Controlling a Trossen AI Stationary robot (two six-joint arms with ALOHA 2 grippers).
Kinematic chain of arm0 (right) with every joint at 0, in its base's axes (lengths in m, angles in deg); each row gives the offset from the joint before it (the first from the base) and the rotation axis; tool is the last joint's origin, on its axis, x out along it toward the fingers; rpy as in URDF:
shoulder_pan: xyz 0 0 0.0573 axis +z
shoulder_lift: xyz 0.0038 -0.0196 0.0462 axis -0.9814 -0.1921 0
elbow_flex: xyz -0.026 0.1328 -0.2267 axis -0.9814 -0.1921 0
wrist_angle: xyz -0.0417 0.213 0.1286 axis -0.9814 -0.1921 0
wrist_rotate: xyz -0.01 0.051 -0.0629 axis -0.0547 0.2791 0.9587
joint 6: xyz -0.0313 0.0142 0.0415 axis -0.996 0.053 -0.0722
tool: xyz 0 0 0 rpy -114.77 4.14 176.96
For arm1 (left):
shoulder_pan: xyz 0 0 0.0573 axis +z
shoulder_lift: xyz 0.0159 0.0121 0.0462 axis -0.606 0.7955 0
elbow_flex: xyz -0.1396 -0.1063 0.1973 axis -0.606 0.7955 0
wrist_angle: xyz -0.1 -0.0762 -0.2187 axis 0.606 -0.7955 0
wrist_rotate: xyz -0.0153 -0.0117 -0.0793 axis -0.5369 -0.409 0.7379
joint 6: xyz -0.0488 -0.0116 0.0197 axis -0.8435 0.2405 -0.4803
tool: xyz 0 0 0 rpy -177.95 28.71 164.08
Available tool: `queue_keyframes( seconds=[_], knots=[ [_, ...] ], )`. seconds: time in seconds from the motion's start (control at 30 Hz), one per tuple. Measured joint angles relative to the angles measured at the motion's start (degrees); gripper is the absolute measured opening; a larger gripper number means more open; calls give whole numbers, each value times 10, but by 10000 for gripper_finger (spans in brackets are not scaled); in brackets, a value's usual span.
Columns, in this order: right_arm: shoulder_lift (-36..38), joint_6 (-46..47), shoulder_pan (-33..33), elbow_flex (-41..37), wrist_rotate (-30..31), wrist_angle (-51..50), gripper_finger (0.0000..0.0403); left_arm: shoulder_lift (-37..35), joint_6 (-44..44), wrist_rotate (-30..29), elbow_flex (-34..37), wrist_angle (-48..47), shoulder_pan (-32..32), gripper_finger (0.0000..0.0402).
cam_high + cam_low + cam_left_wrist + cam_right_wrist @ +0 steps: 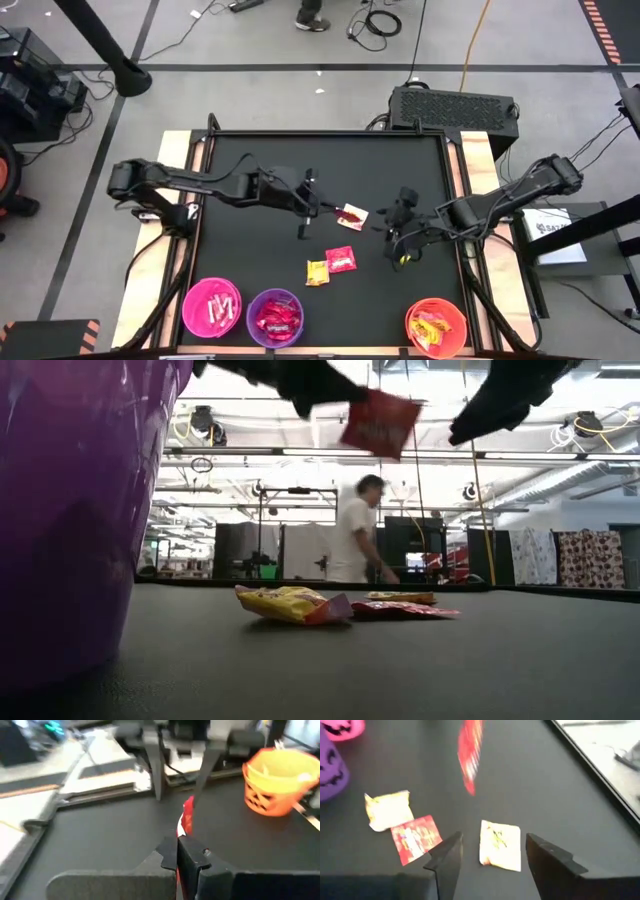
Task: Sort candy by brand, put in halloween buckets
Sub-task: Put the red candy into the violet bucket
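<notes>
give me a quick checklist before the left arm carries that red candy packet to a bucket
1. Left tool shut on the red packet: ok.
2. Packet lifted off the table: ok, seen in the low view.
3. Right tool open and let go: ok.
4. Purple bucket holds red packets, matching brand: cannot tell, labels unreadable.
5. Loose packets left: yellow, red, pale one: not ok, unsorted.

Red packet (351,212) held edge-up above a pale packet (500,845); yellow packet (317,272) and red packet (342,260) lie flat near purple bucket (275,318); pink bucket (212,306) and orange bucket (437,326), probably candy-filled.
</notes>
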Motion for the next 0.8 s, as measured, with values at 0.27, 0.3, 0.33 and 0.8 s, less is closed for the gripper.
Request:
queue_keyframes(
  seconds=[0.27, 0.3, 0.33, 0.8],
  knots=[
    [-5, 22, 0, -11, 4, -37, 204, -89, -44, -218, 0, -23, -60, 0],
    [-6, 22, 0, -12, 1, -37, 203, -99, -44, -266, 0, -23, -72, 0],
    [-6, 22, 0, -12, 1, -32, 202, -107, -43, -313, 0, -28, -86, 0],
    [-8, -28, 0, -12, 0, -9, 196, -173, 21, -470, 39, 63, -203, 0]
  ],
)
